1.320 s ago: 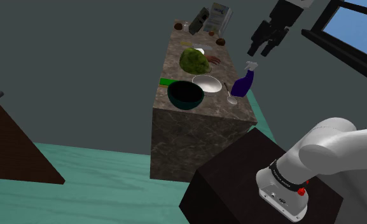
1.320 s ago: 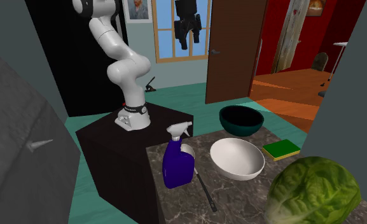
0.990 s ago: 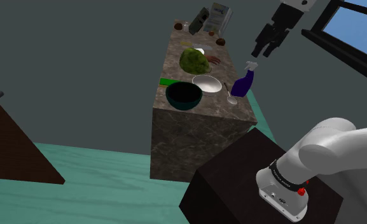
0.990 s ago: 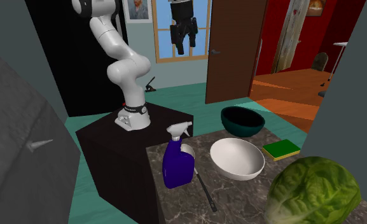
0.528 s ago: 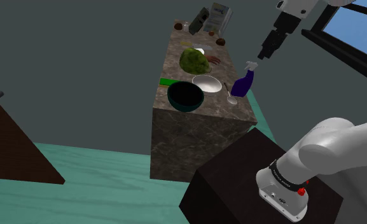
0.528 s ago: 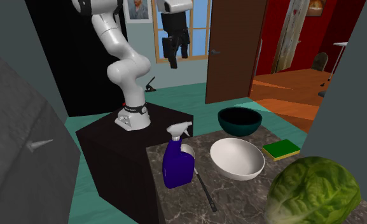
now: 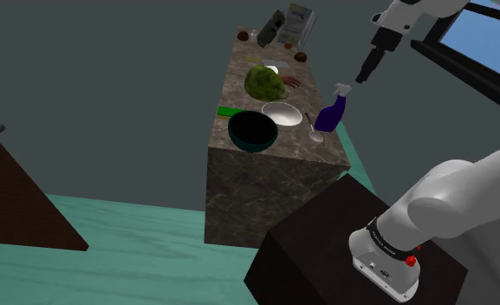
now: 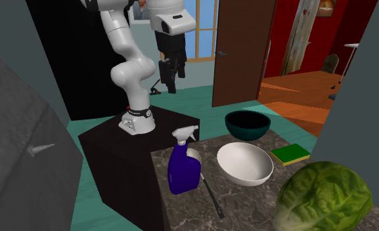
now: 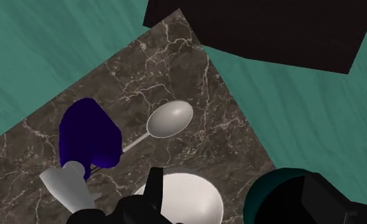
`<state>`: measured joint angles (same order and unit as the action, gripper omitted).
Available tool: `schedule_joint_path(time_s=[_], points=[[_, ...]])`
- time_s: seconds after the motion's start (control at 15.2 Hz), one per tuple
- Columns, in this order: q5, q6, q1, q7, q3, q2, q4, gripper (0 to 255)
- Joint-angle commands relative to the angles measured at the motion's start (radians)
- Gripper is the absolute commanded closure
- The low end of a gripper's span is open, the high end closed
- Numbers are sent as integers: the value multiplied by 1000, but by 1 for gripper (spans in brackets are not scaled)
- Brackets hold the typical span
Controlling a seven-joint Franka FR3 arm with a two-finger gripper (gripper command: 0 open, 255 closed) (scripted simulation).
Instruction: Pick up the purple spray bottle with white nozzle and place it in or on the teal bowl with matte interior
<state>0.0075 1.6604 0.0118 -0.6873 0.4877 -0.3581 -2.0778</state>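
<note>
Brown marble counter [image 7: 269, 182] on teal floor [image 7: 144, 251] — purple spray bottle [image 7: 328, 115] at its edge, hand [image 7: 361, 77] above, parted, empty.

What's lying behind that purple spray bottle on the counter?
A pale spoon lies behind the purple spray bottle. In the second exterior view the bottle covers part of its head; the handle runs out across the marble counter.

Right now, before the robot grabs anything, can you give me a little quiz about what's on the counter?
1. True or false: the gripper holds the purple spray bottle.
2. Which stands nearer the bottle? A) the white bowl B) the teal bowl
3. Name the utensil lying beside the bottle.
Key: 1 false, the gripper hangs open, clear of it; 2 A; 3 the spoon.
</note>
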Motion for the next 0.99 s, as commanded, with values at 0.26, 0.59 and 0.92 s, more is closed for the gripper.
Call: schedule_joint_path(time_s=[0.26, 0.59, 0.92], points=[[73, -2, 5, -280, 134, 253, 170, 0], [192, -44, -52, -512, 192, 514, 369, 0], [208, 2, -62, -544, 186, 546, 342, 0]])
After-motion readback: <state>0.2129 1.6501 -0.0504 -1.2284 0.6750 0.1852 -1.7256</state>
